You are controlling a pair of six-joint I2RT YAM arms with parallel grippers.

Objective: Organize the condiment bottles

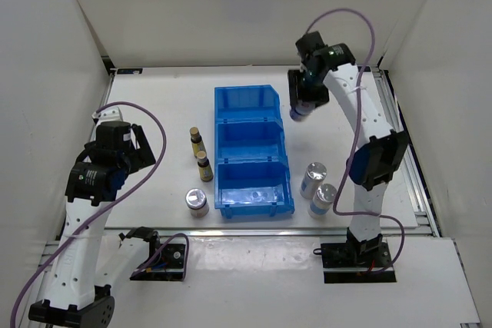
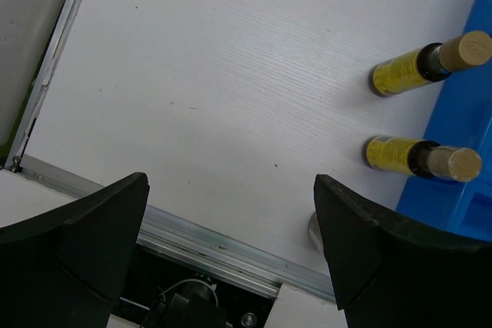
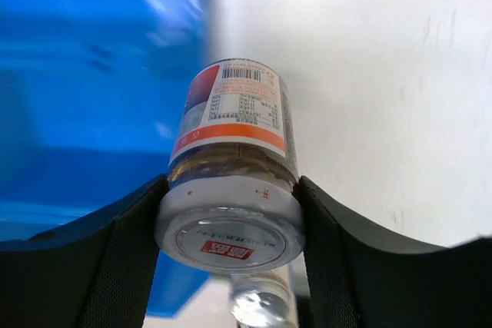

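blue bin (image 1: 253,151), amber bottles (image 1: 199,153), white-lidded jar (image 3: 231,167)

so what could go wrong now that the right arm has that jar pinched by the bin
The right hand grips the white-lidded jar only around its lid, so the jar could tilt or slip out during the move. It hangs close beside the blue bin, so its base might clip the bin wall. Beside the bin's near compartment stand two jars, so a drop there could knock them.
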